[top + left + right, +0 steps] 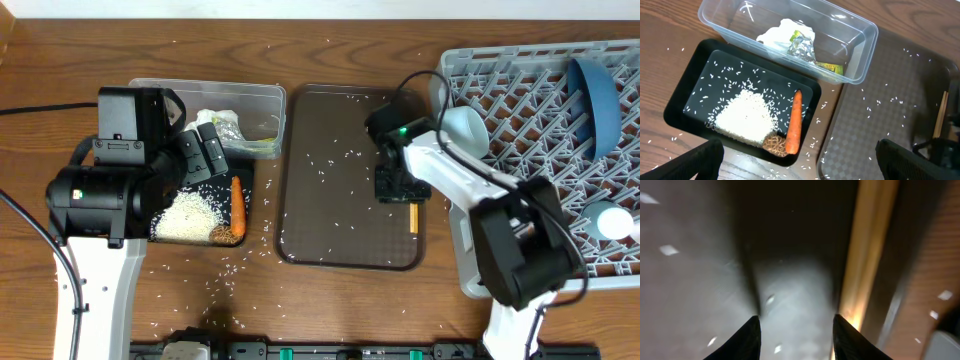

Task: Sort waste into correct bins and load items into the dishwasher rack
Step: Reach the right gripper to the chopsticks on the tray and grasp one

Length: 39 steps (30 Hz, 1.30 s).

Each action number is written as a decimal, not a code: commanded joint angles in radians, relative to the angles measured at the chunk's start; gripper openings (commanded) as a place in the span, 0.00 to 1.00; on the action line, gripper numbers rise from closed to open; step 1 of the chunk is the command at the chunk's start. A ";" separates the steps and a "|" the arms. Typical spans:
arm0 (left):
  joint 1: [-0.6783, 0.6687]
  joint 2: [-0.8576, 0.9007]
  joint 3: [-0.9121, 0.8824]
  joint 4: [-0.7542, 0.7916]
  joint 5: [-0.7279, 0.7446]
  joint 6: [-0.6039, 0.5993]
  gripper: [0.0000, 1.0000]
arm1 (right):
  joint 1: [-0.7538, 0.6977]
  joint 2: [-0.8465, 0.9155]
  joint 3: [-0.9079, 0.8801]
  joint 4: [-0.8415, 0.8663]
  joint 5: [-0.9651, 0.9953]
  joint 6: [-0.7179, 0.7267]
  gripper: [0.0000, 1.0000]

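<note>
My right tool (pixel 400 190), jaws partly apart, hovers at the chopsticks (pixel 413 217) by the serving tray's (pixel 330 210) right edge, grip I cannot tell, while my left tool (pixel 205 152) gapes above the black tray (pixel 677 100).

Left half of the flat brown rectangular serving tray (pixel 320 200) is lying open. Right hand (pixel 398 190) is occupying its right side; thin wooden chopsticks (pixel 413 217) and the light-grey plastic lattice rack (pixel 462 262) are hemming that edge.
</note>
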 commanded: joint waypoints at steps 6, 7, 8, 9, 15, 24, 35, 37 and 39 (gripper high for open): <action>0.004 0.001 0.003 -0.003 -0.019 0.018 0.98 | -0.045 0.056 0.009 0.021 -0.054 -0.037 0.36; 0.004 0.001 0.003 -0.003 -0.019 0.018 0.98 | -0.045 0.051 0.009 0.031 -0.080 -0.080 0.34; 0.004 0.001 0.003 -0.003 -0.019 0.018 0.98 | -0.043 0.045 0.009 0.037 -0.092 -0.106 0.33; 0.004 0.001 0.003 -0.003 -0.019 0.018 0.98 | -0.041 0.035 0.010 0.039 -0.090 -0.125 0.34; 0.004 0.001 0.003 -0.003 -0.019 0.018 0.98 | -0.041 -0.050 0.010 0.018 -0.078 -0.139 0.40; 0.004 0.001 0.003 -0.003 -0.019 0.018 0.98 | -0.043 -0.026 -0.008 0.016 -0.014 -0.119 0.43; 0.004 0.001 0.003 -0.003 -0.019 0.018 0.98 | -0.035 0.008 -0.022 0.034 -0.025 -0.086 0.42; 0.004 0.001 0.003 -0.003 -0.019 0.017 0.98 | -0.029 0.008 -0.029 0.040 -0.035 -0.086 0.42; 0.004 0.001 0.003 -0.003 -0.019 0.018 0.98 | -0.021 0.008 -0.043 0.049 -0.039 -0.085 0.41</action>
